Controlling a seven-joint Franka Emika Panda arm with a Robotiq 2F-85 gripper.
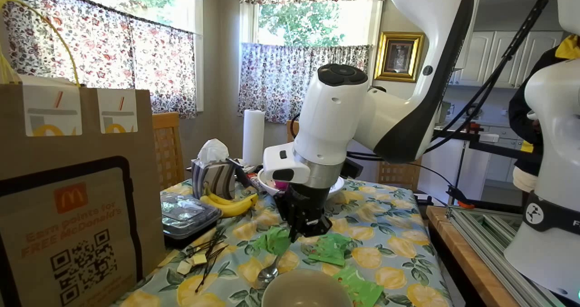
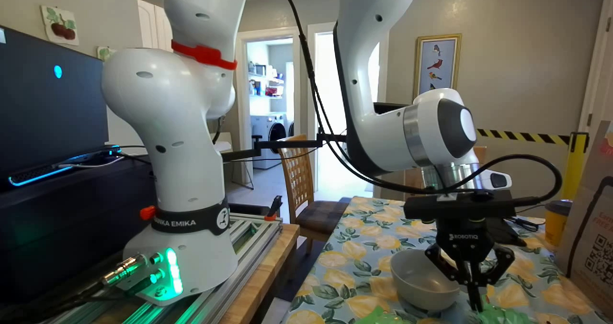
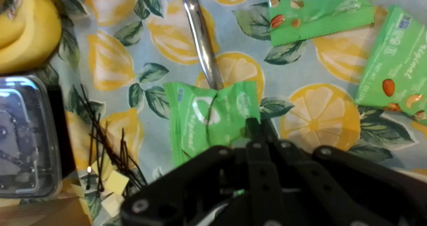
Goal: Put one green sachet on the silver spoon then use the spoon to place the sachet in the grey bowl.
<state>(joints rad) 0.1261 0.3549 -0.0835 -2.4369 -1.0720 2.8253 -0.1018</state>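
A green sachet [image 3: 213, 116], creased down its middle, lies across the silver spoon's [image 3: 203, 42] handle in the wrist view. My gripper [image 3: 260, 123] is shut, and the sachet's right edge runs in between the fingertips. In both exterior views the sachet [image 1: 269, 242] [image 2: 503, 316] is at the fingertips. The spoon's oval bowl [image 1: 267, 275] rests on the tablecloth beside the grey bowl [image 1: 306, 291]; its handle is partly hidden by the sachet and gripper. I cannot tell whether the sachet touches the spoon. The grey bowl [image 2: 421, 285] looks empty.
Two other green sachets [image 3: 320, 15] [image 3: 395, 65] lie on the tablecloth. Bananas [image 1: 231, 205], a clear-lidded container [image 1: 188, 214], dark thin sticks with pale cubes [image 1: 197, 259], a tissue box [image 1: 213, 180] and a large paper bag [image 1: 86, 162] stand around. A white bowl [image 1: 336, 189] is behind.
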